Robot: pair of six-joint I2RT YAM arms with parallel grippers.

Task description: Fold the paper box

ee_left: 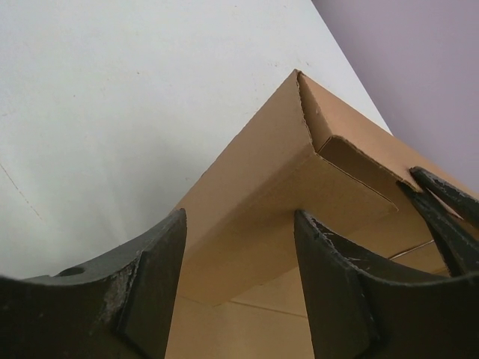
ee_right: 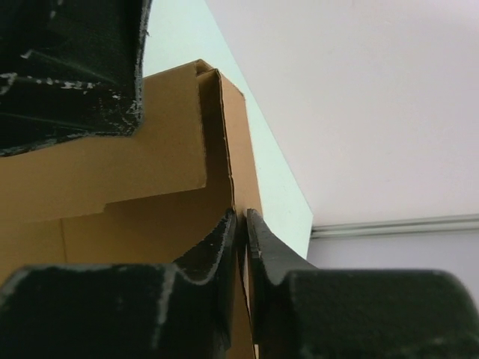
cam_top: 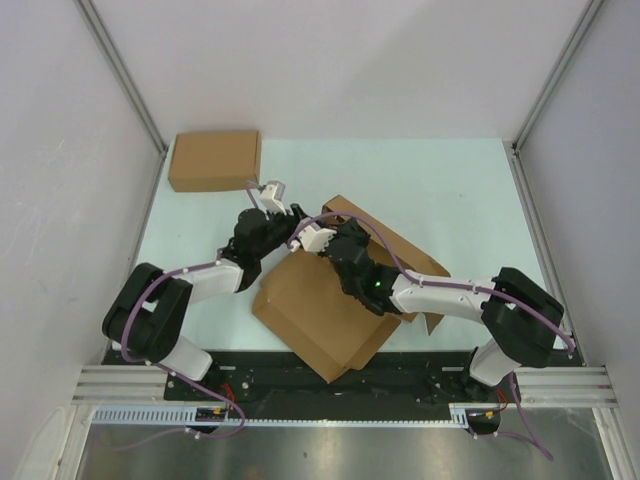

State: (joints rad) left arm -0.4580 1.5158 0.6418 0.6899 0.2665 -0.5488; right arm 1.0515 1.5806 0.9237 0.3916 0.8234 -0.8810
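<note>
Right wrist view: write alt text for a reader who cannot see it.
The right gripper pinches a thin upright side of the brown paper box between its two black fingers, near the box's corner. Behind are the pale green table and a white enclosure panel.

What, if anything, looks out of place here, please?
The half-folded paper box lies diagonally on the table, its near corner jutting past the front edge over the black mounting rail.

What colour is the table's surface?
The table is pale mint green, clearest in the top external view.
</note>
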